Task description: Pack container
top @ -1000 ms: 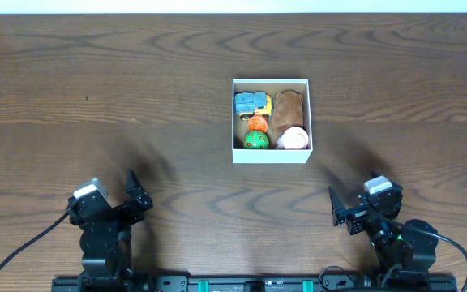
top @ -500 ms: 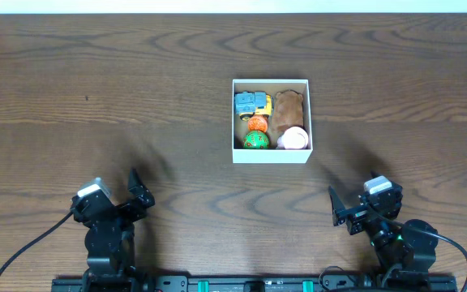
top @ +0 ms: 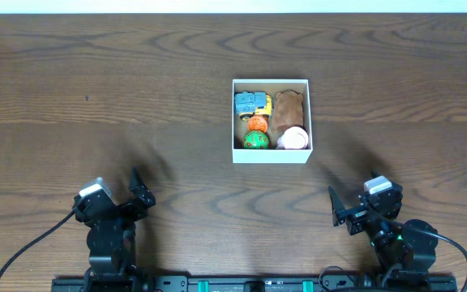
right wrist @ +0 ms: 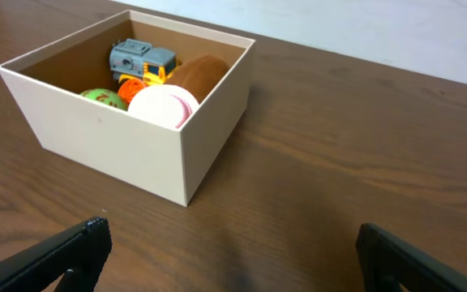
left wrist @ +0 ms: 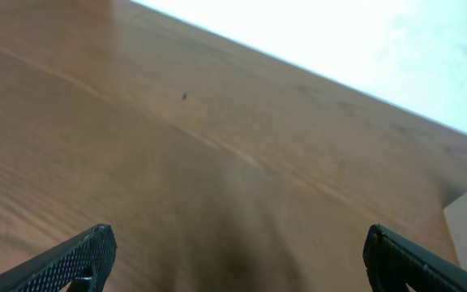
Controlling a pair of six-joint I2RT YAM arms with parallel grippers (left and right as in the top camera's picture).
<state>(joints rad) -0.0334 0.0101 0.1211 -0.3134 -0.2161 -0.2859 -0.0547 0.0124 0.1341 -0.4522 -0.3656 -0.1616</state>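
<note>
Container (top: 271, 157) sits upright on the bench (top: 136, 81). It's open-topped, white outside, tan-brown inside. Nothing touches its outer walls.

Contents, positions rel. to container walls (overhead view):
- Far-left corner: blue/yellow toy truck (top: 250, 103).
- Mid left wall: small orange toy (top: 256, 123), just below the truck and touching it.
- Near-left corner: green ball (top: 256, 140). It has a reddish mark on top, too small to read.
- Right half, far end: brown plush (top: 288, 109), lying lengthwise along the right wall.
- Near-right corner: white/pink round piece (top: 293, 139), overlapping the plush's near end and beside the green ball.

All 5 items sit below or about level w/ the rim. No legible text or brand on the container wall (right wrist: 112, 146) or the toys.

Left tool (left wrist: 233, 264): jaws spread wide, nothing between them, only bare bench. It's well apart from the container, off its near-left side. Only a corner of the container shows, at the right edge of the left wrist cam.

Right tool (right wrist: 233, 255): jaws also spread wide and holding nothing. It's off the container's near-right side, apart from it, w/ the near-right corner facing the right wrist cam.

Small dark speck (top: 87, 99) on the bench, well left of the container.
</note>
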